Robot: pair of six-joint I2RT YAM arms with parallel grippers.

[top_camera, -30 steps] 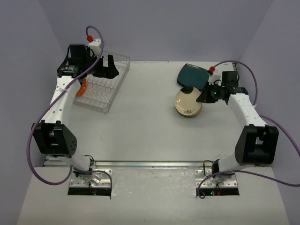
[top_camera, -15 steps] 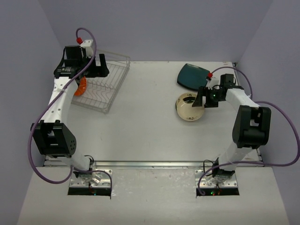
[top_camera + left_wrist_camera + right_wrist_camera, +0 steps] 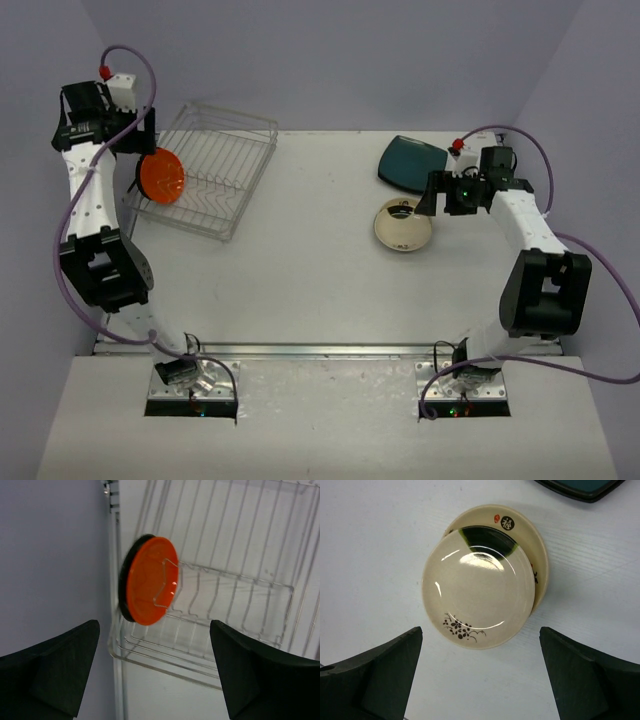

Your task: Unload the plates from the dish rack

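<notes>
The wire dish rack [image 3: 222, 165] stands at the far left of the table. An orange-red plate [image 3: 161, 177] stands on edge in its left end, and in the left wrist view a black plate [image 3: 125, 587] shows right behind the orange-red plate [image 3: 150, 582]. My left gripper [image 3: 140, 135] [image 3: 154, 630] hovers open just short of them, holding nothing. Two cream plates [image 3: 403, 225] lie stacked on the table, the top plate [image 3: 477, 592] shifted off the lower plate [image 3: 537, 555]. My right gripper [image 3: 437, 193] [image 3: 480, 645] hangs open above them, touching neither.
A dark teal rounded-square plate [image 3: 412, 163] [image 3: 582, 486] lies flat just beyond the cream stack. The left wall [image 3: 50, 555] is close beside the rack's rim [image 3: 165, 667]. Bare table [image 3: 310, 250] stretches between the rack and the plates.
The right gripper opened and let the cream plate go onto the other cream plate. The left arm swung out to the left of the rack, uncovering the upright orange-red plate.
</notes>
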